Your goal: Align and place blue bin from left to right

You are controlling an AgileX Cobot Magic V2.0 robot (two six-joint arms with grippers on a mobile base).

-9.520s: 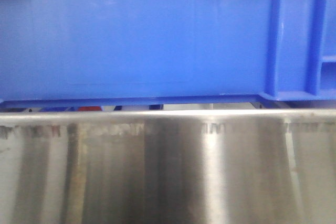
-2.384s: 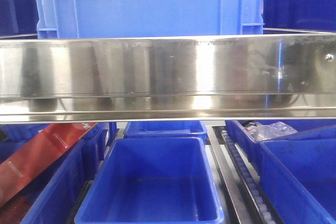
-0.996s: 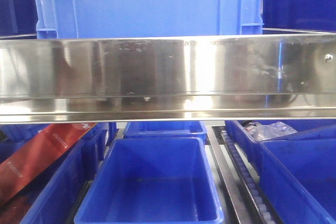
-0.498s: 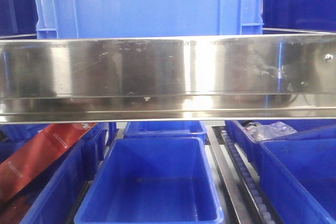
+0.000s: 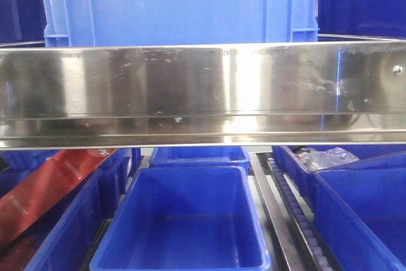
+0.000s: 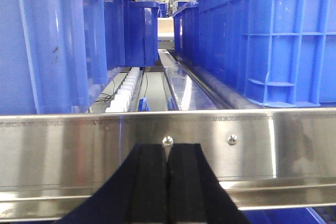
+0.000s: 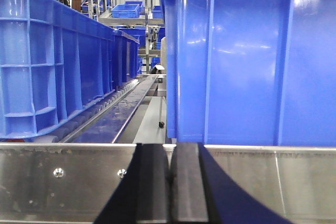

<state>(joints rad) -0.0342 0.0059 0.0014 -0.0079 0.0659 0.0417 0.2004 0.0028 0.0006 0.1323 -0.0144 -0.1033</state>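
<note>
One large medium-blue ribbed plastic crate (image 5: 181, 4), the blue bin we have to line up, sits on the upper level of the rack, just behind the broad stainless-steel front rail (image 5: 203, 90) that hides its base in the front view. It stands upright and square to that rail, which we judge is what stops it rolling forward off the white roller track (image 6: 123, 90). In the left wrist view our left hand (image 6: 167, 182) has its black pads pressed together with nothing between them, low in front of the rail; our right hand (image 7: 169, 182) is likewise closed and empty. Neither touches the bin, so we take it as set down and released. Deeper-blue neighbouring crates (image 7: 252, 56) flank the gaps on both sides. Below the rail lie smaller smooth-walled blue tubs (image 5: 184, 220) and a red plastic wrapper (image 5: 47, 188).
</note>
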